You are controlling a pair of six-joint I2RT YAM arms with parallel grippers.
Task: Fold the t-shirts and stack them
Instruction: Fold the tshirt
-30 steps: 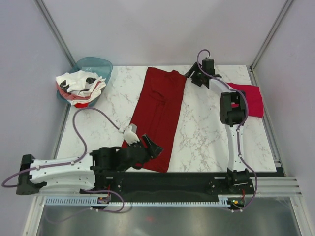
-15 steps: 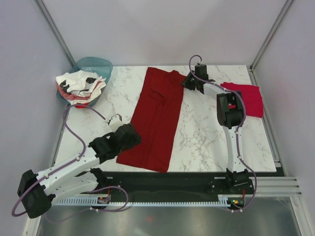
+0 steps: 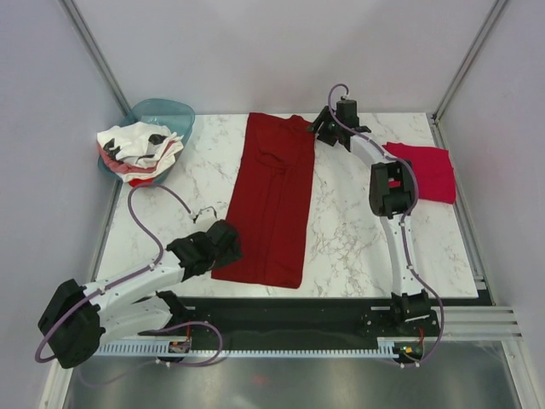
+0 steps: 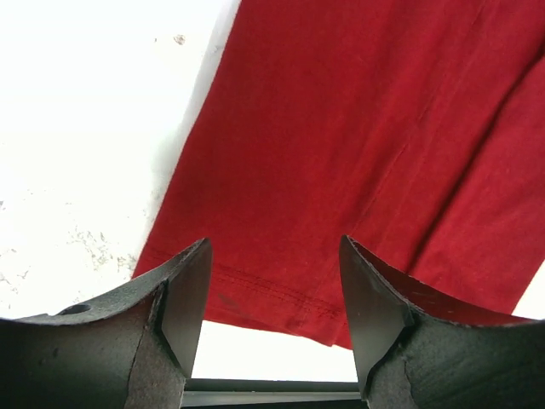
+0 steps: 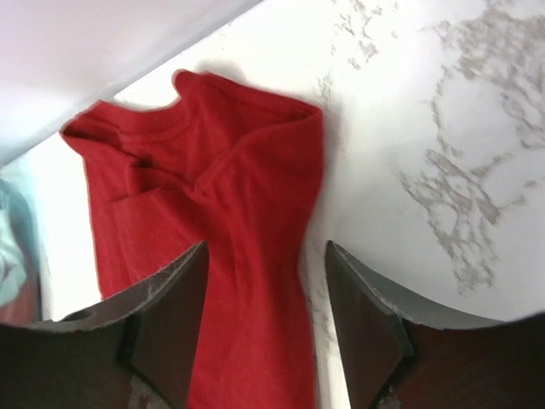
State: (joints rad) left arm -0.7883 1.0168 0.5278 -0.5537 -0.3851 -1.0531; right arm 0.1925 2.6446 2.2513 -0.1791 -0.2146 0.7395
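Both arms outstretched, low — end effectors parted

Teal basin at far-left corner of marble table

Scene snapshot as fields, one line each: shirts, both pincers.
centre: dark maroon-red t-shirt, folded into a long strip, flat on the marble table
right edge: crimson-pink t-shirt, folded
far left: white t-shirts heaped in teal plastic basin
left pincer: open, over the strip's near hem
right pincer: open, at the strip's collar end
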